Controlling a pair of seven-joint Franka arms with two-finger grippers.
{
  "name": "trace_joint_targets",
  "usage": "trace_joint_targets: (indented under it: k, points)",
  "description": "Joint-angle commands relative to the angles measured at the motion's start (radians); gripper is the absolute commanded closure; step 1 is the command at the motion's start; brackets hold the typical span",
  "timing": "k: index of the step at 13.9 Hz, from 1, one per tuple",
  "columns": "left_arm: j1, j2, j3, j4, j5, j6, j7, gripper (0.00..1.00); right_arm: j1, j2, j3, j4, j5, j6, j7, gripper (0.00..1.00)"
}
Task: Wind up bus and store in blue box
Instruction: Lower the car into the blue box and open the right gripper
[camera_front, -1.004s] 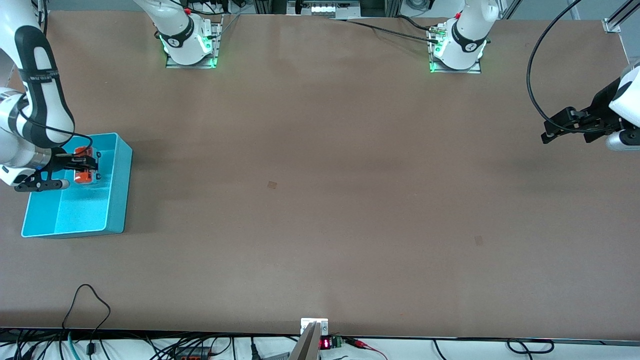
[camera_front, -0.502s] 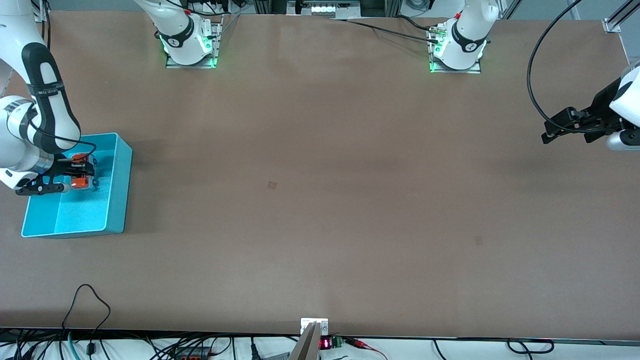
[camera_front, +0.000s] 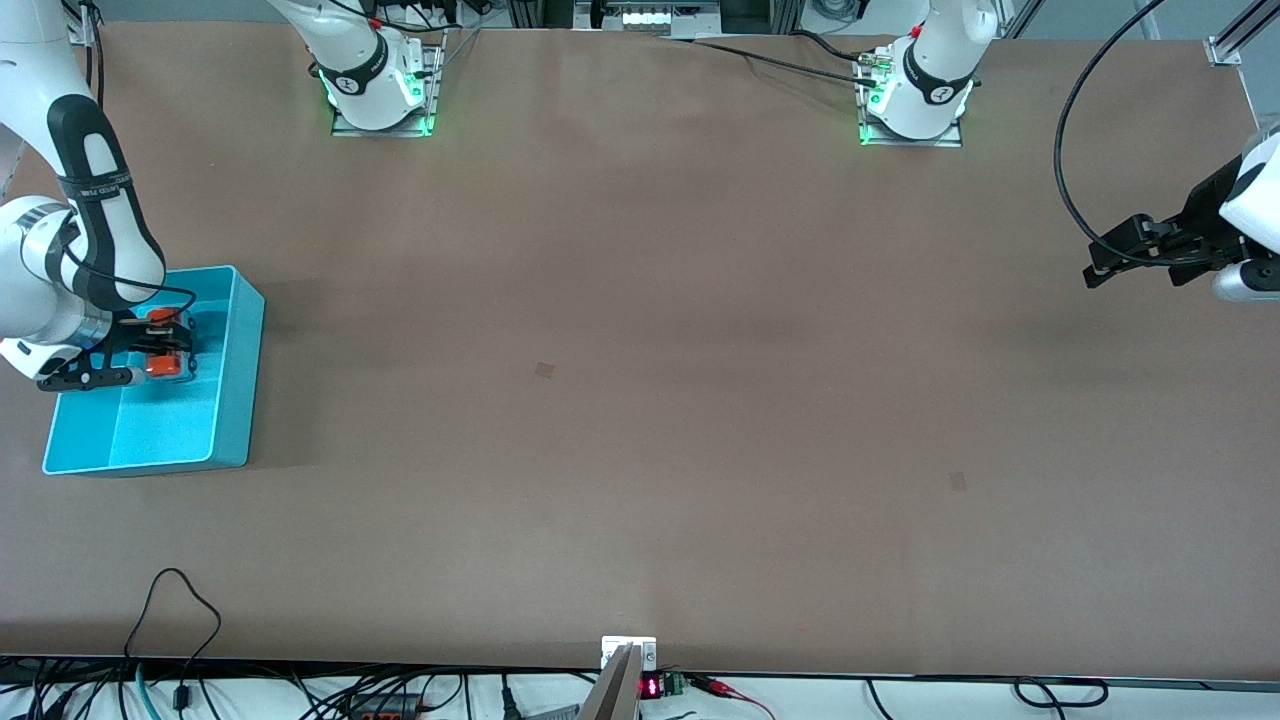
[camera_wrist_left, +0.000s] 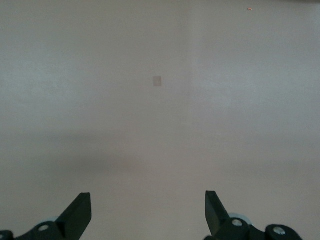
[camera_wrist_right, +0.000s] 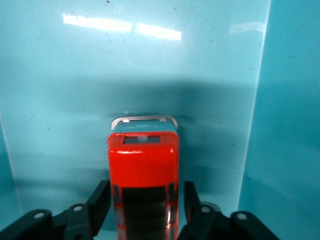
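Observation:
The orange bus (camera_front: 165, 366) sits in the blue box (camera_front: 240, 380), in the part farther from the front camera. My right gripper (camera_front: 176, 345) reaches down into the box and straddles the bus. In the right wrist view the bus (camera_wrist_right: 144, 165) rests on the box floor (camera_wrist_right: 150, 65) with its grey front pointing away. My right gripper (camera_wrist_right: 146, 205) has its fingers beside the bus's sides with a thin gap, so it is open. My left gripper (camera_front: 1130, 279) waits open and empty over the left arm's end of the table, and it also shows in the left wrist view (camera_wrist_left: 148, 210).
The box stands at the right arm's end of the table. One box wall (camera_wrist_right: 290, 125) rises close beside the right gripper. Cables lie along the table edge nearest the front camera (camera_front: 180, 600). A small mark (camera_front: 543, 369) is on the brown tabletop.
My right gripper has sunk lower into the box with the bus and shifted slightly toward the front camera. The left arm has not moved.

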Motion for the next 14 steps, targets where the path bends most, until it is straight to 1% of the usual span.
trace_joint_targets:
  k: [1, 4, 5, 7, 8, 10, 12, 14]
  points:
    - [0.001, -0.004, -0.002, 0.002, 0.02, -0.011, 0.017, 0.0, -0.016, 0.001, 0.01, 0.014, -0.009, 0.0, -0.046, 0.0]
    - [0.002, -0.003, -0.001, 0.002, 0.02, -0.011, 0.017, 0.0, -0.013, -0.028, 0.019, 0.022, -0.007, -0.003, -0.068, 0.0]
    - [0.001, -0.003, -0.002, 0.002, 0.02, -0.011, 0.017, 0.0, -0.008, -0.048, 0.031, 0.046, -0.006, -0.022, -0.066, 0.0]
    - [-0.001, -0.004, -0.005, 0.005, 0.018, -0.009, 0.017, 0.0, -0.008, -0.073, 0.052, 0.112, -0.003, -0.125, -0.06, 0.0]
    - [-0.001, -0.004, -0.005, 0.005, 0.018, -0.009, 0.017, 0.0, -0.004, -0.084, 0.063, 0.161, -0.006, -0.201, -0.059, 0.0]
    - [-0.001, -0.004, -0.005, 0.004, 0.012, -0.009, 0.015, 0.0, -0.004, -0.108, 0.104, 0.25, -0.007, -0.343, -0.059, 0.0]
    - [-0.001, -0.004, -0.005, 0.004, 0.012, -0.012, 0.008, 0.0, -0.004, -0.136, 0.149, 0.331, -0.009, -0.453, -0.057, 0.0]
    - [-0.001, -0.004, -0.005, 0.005, 0.011, -0.02, 0.006, 0.0, 0.005, -0.145, 0.17, 0.417, -0.012, -0.55, -0.056, 0.0]
